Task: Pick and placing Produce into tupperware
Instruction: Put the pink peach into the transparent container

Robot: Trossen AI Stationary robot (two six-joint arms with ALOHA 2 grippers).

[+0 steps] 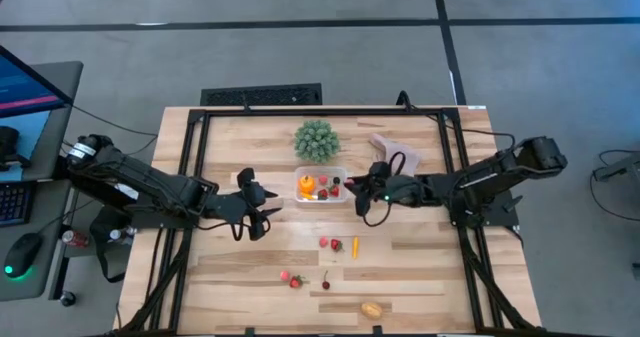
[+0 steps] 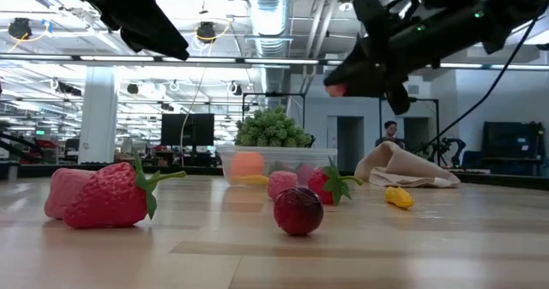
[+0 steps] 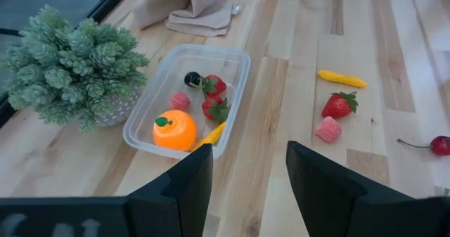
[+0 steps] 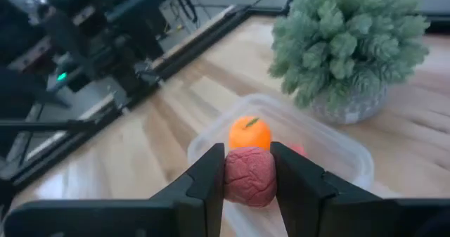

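Observation:
The clear tupperware stands mid-table and holds an orange, two strawberries, a dark piece and a pink piece. More produce lies nearer the front edge: a strawberry, a yellow piece, a cherry and a yellow-brown piece. My right gripper hangs just right of the tupperware, above its rim, shut on a dark pink, wrinkled round piece. My left gripper stands open to the tupperware's left, with nothing between its fingers. My right gripper pinches the pink round piece by its two opposite sides between its two fingers. The fingers come from the table's right side, slanting a little downward. The piece is lifted clear of the table, over the tupperware's right end.
A green spiky plant in a pot stands just behind the tupperware. A beige cloth lies at the back right. A black frame runs around the table's edges. Bare wood shows between the tupperware and the loose produce.

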